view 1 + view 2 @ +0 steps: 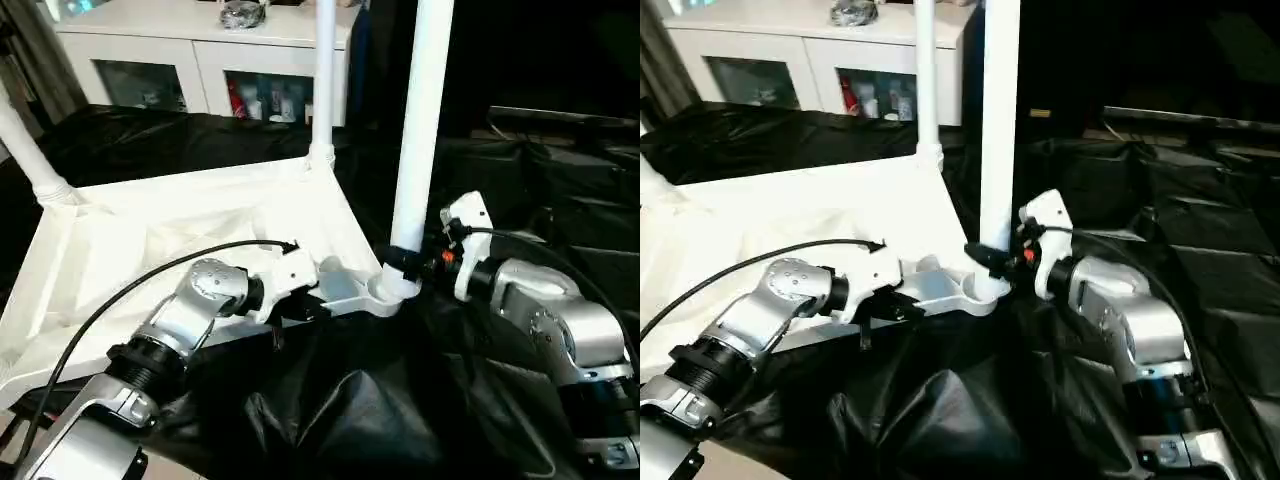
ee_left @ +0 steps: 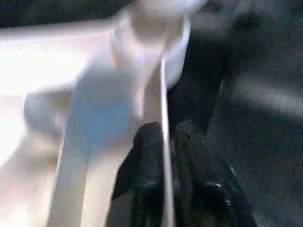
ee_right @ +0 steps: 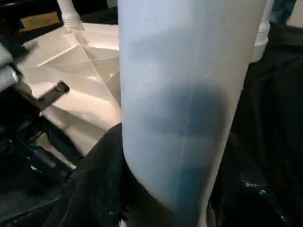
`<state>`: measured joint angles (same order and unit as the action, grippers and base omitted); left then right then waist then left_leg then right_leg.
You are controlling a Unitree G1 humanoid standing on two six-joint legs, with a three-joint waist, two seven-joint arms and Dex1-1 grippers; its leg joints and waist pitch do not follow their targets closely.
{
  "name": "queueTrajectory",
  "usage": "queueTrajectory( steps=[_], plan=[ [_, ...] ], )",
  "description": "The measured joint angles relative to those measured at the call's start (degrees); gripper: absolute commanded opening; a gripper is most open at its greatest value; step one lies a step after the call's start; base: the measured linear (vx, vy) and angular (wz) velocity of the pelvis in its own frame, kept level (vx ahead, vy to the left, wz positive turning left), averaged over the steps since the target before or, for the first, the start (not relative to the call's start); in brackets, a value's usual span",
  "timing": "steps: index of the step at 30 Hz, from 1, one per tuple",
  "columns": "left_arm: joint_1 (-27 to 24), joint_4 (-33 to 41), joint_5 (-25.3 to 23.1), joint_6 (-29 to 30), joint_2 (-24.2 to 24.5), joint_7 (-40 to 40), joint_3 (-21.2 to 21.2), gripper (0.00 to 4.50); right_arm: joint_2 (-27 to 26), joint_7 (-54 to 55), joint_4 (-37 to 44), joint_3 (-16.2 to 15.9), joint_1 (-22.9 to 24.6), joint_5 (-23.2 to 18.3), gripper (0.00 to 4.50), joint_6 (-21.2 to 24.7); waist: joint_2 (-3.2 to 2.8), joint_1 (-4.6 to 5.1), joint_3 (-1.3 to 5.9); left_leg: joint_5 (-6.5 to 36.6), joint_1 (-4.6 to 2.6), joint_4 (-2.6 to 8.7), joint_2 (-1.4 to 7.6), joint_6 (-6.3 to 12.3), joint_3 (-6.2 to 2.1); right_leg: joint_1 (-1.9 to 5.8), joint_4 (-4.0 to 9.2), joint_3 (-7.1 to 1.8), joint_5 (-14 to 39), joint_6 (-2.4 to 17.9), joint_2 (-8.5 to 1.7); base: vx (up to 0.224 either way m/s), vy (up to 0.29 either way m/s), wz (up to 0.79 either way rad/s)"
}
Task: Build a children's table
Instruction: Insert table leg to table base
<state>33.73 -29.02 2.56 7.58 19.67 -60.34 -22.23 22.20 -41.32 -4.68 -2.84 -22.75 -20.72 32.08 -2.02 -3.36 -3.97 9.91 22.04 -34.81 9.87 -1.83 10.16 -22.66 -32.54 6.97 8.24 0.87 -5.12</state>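
Right gripper (image 1: 405, 262) pinches leg (image 1: 420, 130) upright over socket (image 1: 392, 290); left gripper (image 2: 165, 142), at 9 o'clock, pinches top (image 1: 200, 225) rim to steady it.

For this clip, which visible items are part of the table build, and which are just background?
Part of the job:
- table top, upside down
- leg standing in the near corner socket
- far leg
- left leg
- left pincer on the top's rim
- right pincer at the near leg's base

Just lying about:
- white cabinet
- black sheet
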Motion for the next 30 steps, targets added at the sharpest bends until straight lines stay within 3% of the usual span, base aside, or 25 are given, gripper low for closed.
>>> queueTrajectory(
  steps=[4, 8, 9, 10, 16, 22, 30],
  plan=[
    [0.5, -1.3, -0.1, -0.1, -0.1, -0.4, -0.1, 0.72, -0.7, 0.2, 0.0, 0.0, -0.1, -0.1, 1.9, 0.0, -0.04, 1.54, 0.0, 0.0, -0.05, 0.08, 0.05, 0.0, -0.46, 0.5, 1.01, 1.15, 0.0, 0.0, -0.24, 0.0, 0.0, 0.0],
    [0.6, -3.1, -1.2, -0.7, -0.2, -0.1, -0.2, 0.83, -0.9, 0.4, 0.1, 0.1, -0.1, -0.1, 1.9, 0.0, -0.06, 2.28, 0.0, 0.0, -0.13, 0.12, 0.08, 0.01, -0.64, 0.67, 1.47, 1.62, 0.0, 0.0, -0.37, 0.0, 0.0, 0.0],
    [0.7, -3.4, -1.3, -1.0, -0.1, -0.1, -0.2, 0.5, -1.0, 0.5, 0.1, 0.1, -0.1, -0.1, 1.9, 0.0, -0.06, 2.46, 0.0, 0.0, -0.14, 0.12, 0.08, 0.0, -0.64, 0.68, 1.47, 1.61, 0.0, 0.0, -0.37, 0.0, 0.0, 0.0],
    [0.7, -3.5, -1.6, -1.4, -0.1, -0.1, -0.2, 0.45, -1.2, 0.5, 0.1, 0.1, -0.1, -0.1, 1.9, 0.0, -0.06, 2.57, 0.0, 0.0, -0.16, 0.13, 0.07, 0.0, -0.63, 0.67, 1.47, 1.6, 0.0, 0.0, -0.37, 0.0, 0.0, 0.0],
    [1.1, -3.9, -2.4, -1.7, -0.2, 1.0, -0.3, 0.41, -1.6, 0.8, 0.1, 0.1, -0.1, -0.1, 1.9, 0.0, -0.07, 2.31, 0.01, 0.0, -0.28, 0.35, 0.08, 0.0, -0.62, 0.67, 1.36, 1.61, 0.0, 0.1, -0.36, 0.0, 0.0, 0.0],
    [1.2, -3.8, -2.3, -0.4, -0.1, 1.7, 0.5, 0.0, -1.9, 0.9, 0.1, 0.1, -0.1, -0.1, 1.9, 0.0, -0.08, 2.1, 0.01, 0.0, -0.38, 0.37, 0.09, 0.0, -0.61, 0.67, 1.3, 1.6, -0.1, 0.1, -0.35, 0.0, 0.0, 0.0],
    [-0.4, -0.9, -2.3, 0.4, 0.6, 2.0, 1.0, 0.0, -2.9, 1.0, 1.0, 0.0, 0.1, -0.1, 1.9, 0.0, -0.13, 1.62, -0.03, 0.0, -0.39, 0.39, 0.1, 0.0, -0.57, 0.67, 1.3, 1.54, -0.1, 0.1, -0.35, 0.0, 0.0, 0.0]
  ],
)
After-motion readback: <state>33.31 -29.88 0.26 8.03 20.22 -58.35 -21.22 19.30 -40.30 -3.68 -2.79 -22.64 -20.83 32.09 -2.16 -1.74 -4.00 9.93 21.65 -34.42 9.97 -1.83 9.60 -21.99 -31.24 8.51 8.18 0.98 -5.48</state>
